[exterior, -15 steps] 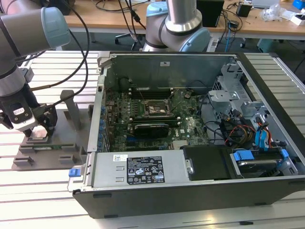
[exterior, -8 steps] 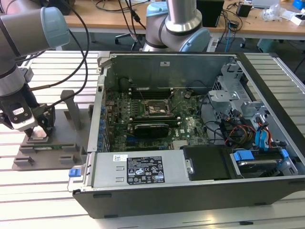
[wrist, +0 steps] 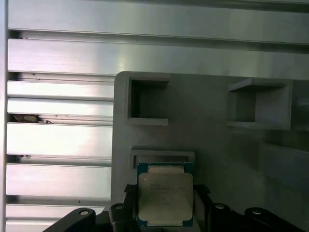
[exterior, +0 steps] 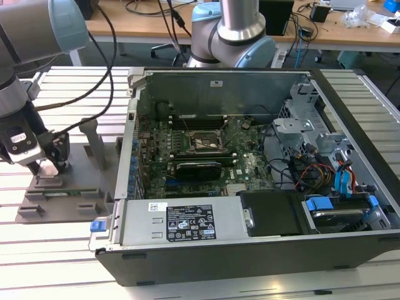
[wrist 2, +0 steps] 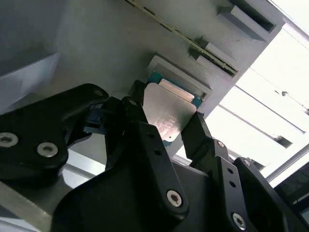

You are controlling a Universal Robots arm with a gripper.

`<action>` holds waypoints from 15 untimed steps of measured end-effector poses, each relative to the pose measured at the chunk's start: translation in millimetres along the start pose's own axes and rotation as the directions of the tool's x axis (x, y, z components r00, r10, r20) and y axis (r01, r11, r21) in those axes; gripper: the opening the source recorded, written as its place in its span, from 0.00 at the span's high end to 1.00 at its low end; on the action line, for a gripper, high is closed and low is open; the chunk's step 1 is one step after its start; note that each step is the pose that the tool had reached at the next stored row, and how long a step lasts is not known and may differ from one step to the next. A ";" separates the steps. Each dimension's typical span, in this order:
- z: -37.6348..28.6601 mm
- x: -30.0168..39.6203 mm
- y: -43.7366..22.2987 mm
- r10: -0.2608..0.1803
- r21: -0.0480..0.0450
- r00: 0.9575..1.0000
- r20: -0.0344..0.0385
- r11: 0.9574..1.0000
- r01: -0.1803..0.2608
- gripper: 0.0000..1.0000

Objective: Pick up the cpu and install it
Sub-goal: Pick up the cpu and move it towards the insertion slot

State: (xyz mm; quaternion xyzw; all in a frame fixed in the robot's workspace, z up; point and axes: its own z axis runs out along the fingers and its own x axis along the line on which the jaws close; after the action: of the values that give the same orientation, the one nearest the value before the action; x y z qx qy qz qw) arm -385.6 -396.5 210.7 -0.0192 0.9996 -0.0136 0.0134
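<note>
silver-topped cpu [wrist: 165, 195] with teal rim, grey holder [wrist: 212, 145], black fingers [wrist 2: 198, 133]

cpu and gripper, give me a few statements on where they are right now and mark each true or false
1. The cpu is seated in the motherboard socket. False: it is at the grey holder, outside the computer case.
2. The gripper is at the holder, to the exterior view's left of the case. True.
3. The case is closed. False: it is open, and the motherboard shows.
4. The cpu's metal top faces both wrist cameras. True.
</note>
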 end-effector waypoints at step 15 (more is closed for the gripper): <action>-37.9 -1.0 -1.0 0.000 0.000 1.000 0.000 1.000 0.000 0.45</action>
State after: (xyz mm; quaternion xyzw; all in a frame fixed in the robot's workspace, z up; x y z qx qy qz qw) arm -385.6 -396.5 248.6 -0.0191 0.9996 -0.0136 0.0134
